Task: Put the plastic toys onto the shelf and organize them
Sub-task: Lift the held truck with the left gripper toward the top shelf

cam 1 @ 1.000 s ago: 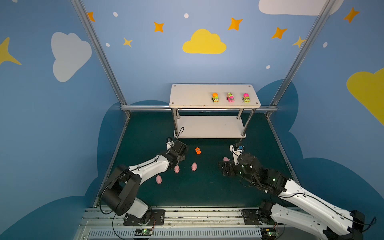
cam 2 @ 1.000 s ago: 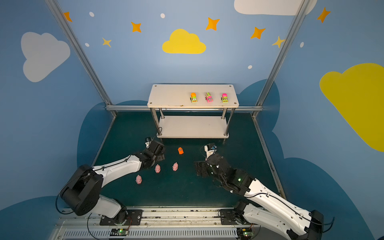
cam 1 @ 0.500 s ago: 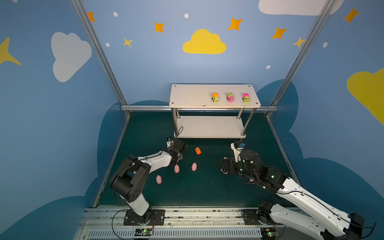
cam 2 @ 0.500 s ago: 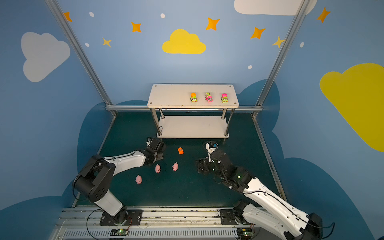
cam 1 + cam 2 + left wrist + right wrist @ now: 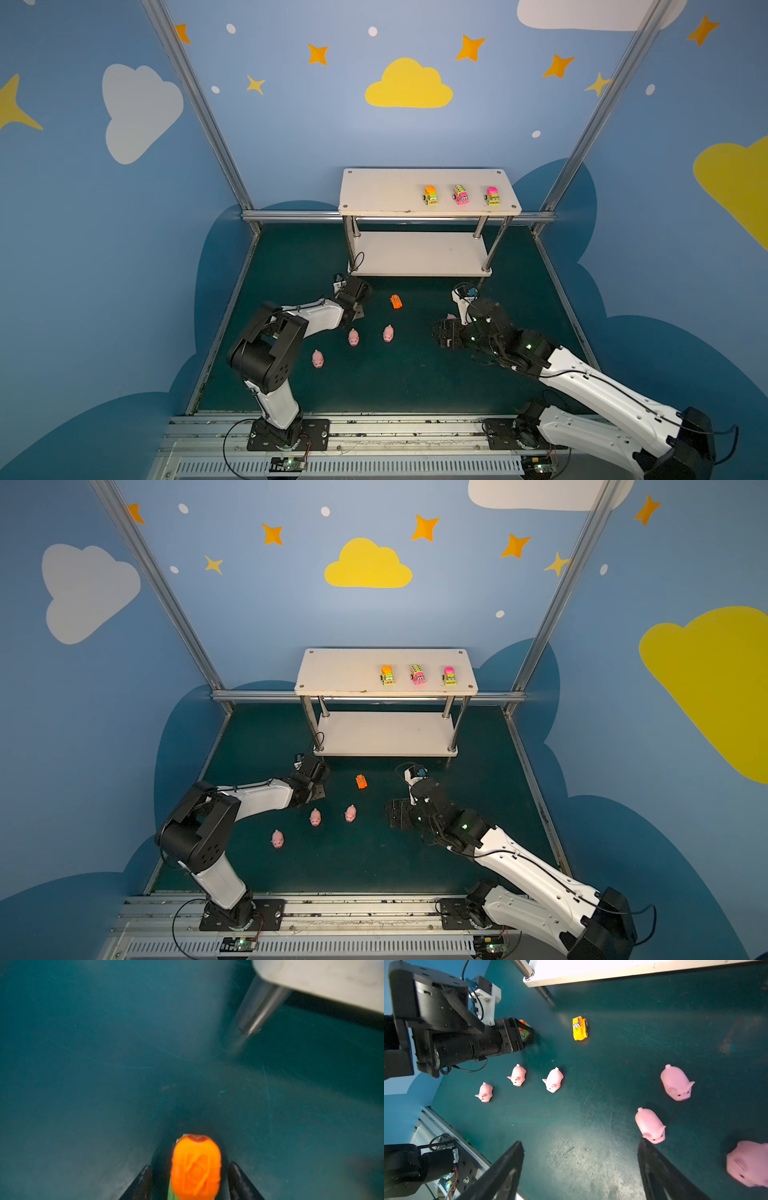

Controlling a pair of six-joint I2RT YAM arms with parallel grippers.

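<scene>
— Where is your left gripper (image 5: 357,312) sitting?

— It is hanging low over the mat (image 5: 415,374), near the front left post (image 5: 257,1009) of the shelf (image 5: 382,191). Its jaws are standing on either side of an orange-topped truck (image 5: 195,1167). I cannot tell whether they are pinching it.

— And the right gripper (image 5: 580,1144)?

— It is gaping wide and holding nothing, with only mat lying between the fingers. One pig (image 5: 651,1125) is lying just beside a fingertip, and I cannot tell if they are touching. Two more pigs (image 5: 676,1082) (image 5: 747,1163) are sitting close by.

— What is lying between your arms?

— An orange car (image 5: 396,301) is sitting on the mat between the two grippers, towards the shelf's front edge. Three pigs (image 5: 353,337) (image 5: 388,333) (image 5: 317,358) are lying apart from each other on the near side of my left gripper.

— Is anything standing on the shelf?

— Three trucks (image 5: 431,195) (image 5: 460,195) (image 5: 492,196) are standing in a row towards the right end of the top board, spaced apart and facing its front edge.
</scene>
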